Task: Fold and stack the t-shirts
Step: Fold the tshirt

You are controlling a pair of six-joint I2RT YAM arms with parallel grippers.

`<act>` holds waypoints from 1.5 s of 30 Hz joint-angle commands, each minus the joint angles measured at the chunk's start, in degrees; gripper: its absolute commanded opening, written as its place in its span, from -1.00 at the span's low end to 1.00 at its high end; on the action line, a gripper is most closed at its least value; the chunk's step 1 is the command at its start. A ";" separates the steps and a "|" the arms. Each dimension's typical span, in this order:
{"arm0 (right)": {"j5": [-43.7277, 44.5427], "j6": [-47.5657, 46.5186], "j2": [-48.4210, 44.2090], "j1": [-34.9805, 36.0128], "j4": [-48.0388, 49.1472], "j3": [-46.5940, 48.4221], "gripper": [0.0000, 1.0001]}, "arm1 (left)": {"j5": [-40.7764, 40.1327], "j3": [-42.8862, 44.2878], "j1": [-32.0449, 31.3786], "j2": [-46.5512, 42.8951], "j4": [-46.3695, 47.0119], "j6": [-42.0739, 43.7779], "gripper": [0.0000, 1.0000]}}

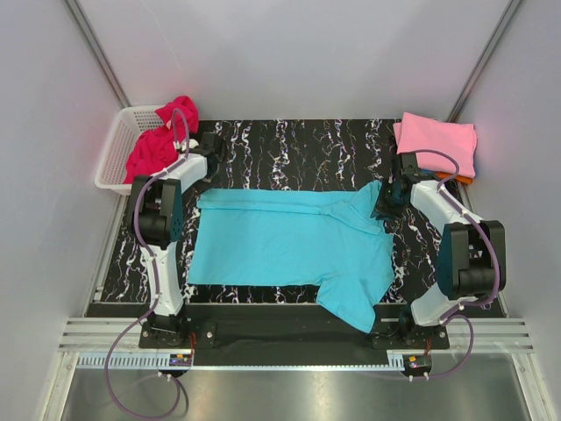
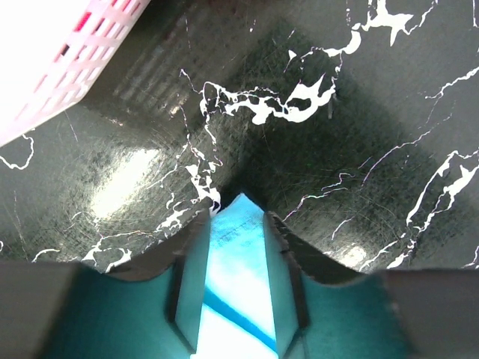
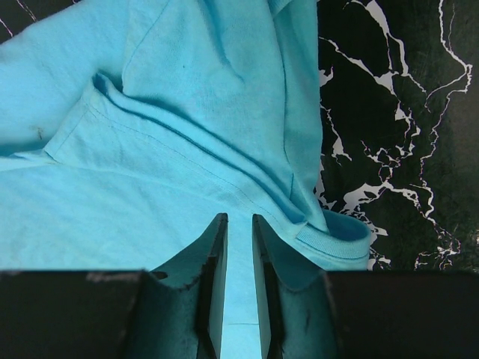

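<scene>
White enclosure walls surround a black, white-veined worktop [image 1: 289,145]. At its far left corner stands a white lattice basket [image 1: 112,158] with a magenta-red t-shirt [image 1: 158,145] heaped in it and spilling over the rim, close beside the left arm's wrist. At the far right corner lies a folded pink t-shirt [image 1: 438,140], stacked on an orange t-shirt [image 1: 465,179] of which only an edge shows. Both sit just behind the right arm's wrist.

The turquoise t-shirt [image 1: 289,241] lies spread flat at the centre of the worktop, between the two arms. Its long axis runs left to right, with the hem toward the left arm and the collar [image 3: 333,239] toward the right arm. One sleeve [image 1: 355,303] points to the near edge, ending beside the right arm's base.

Left end effector [image 2: 238,213]: positioned at the far hem corner. The jaws stand partly apart and the cloth corner fills the gap, its tip poking past the fingertips – whether it is clamped cannot be told.

Right end effector [image 3: 239,221]: positioned at the shoulder area, with a sleeve hem just beside its fingers. The jaws stand narrow, empty above the turquoise cloth
</scene>
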 commanded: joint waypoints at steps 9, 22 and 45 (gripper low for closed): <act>0.49 -0.75 -0.29 0.12 1.18 1.84 -0.49 | -1.61 2.28 -0.08 0.49 0.51 0.50 -0.90; -0.13 0.13 -2.13 0.12 1.01 1.31 -0.51 | -1.34 -0.88 -0.17 -5.91 -0.02 0.41 -1.00; -0.57 0.83 -8.73 0.12 -1.19 -0.27 -0.51 | -0.81 -15.29 -2.02 -23.77 0.07 -0.03 -0.88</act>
